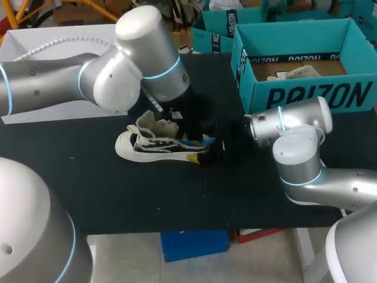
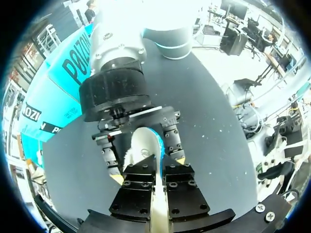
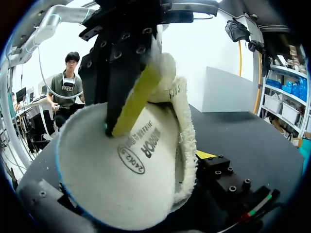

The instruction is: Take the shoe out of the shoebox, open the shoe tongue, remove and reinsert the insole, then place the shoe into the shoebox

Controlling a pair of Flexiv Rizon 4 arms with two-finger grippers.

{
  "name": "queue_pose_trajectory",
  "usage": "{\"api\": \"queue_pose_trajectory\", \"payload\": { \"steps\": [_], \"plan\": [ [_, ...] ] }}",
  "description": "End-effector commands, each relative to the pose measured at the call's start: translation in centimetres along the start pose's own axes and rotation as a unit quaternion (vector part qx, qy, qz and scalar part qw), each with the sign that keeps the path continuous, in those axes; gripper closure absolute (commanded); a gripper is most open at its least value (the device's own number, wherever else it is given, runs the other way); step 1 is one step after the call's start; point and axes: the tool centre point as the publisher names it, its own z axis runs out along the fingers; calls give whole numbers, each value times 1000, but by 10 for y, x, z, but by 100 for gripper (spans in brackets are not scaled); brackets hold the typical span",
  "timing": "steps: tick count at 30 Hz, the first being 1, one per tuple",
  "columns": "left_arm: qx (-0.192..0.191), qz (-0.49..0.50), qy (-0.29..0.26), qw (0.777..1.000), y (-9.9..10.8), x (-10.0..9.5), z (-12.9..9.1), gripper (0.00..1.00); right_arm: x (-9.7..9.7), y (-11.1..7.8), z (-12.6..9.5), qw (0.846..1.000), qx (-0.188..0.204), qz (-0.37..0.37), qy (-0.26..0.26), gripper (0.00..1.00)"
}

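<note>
A white and black shoe [image 1: 156, 144] stands upright on the black table [image 1: 177, 194]. My right gripper [image 1: 215, 147] straddles its heel [image 2: 143, 143], one finger on each side, and holds it. In the right wrist view the cream insole [image 3: 126, 165] stands tilted up inside the fleece-lined opening. My left gripper [image 1: 172, 118] comes down from above; one of its yellow fingers [image 3: 133, 104] lies on the insole's printed face. In the left wrist view a cream strip of insole [image 2: 158, 218] is pinched between the nearly closed fingers. The teal shoebox [image 1: 306, 88] stands at the back right.
The shoebox stands open with the other shoe inside; its side wall [image 2: 58, 87] is just beyond my right arm. A second teal box [image 1: 218, 29] sits behind it. A white box stands at the back left. Bare table stretches along the front.
</note>
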Motion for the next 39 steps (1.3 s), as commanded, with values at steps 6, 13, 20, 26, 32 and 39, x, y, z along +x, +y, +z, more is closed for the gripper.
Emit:
{"api": "queue_pose_trajectory", "payload": {
  "steps": [6,13,20,26,32,39],
  "plan": [
    [128,32,25,991,-1,19,-54,100,0,-6,5,1000,0,1,-1,100],
    [202,44,33,978,-31,26,-86,100,0,-6,5,1000,0,1,-1,100],
    [277,41,20,960,-61,39,-117,100,0,-6,5,1000,0,1,-1,100],
    [336,58,13,940,-88,46,-150,100,0,-6,5,1000,0,1,-1,100],
    [388,74,3,919,-117,60,-186,100,0,-6,5,1000,0,1,-1,100],
    [425,87,13,901,-133,74,-204,100,0,-6,5,1000,0,1,-1,100]
  ]
}}
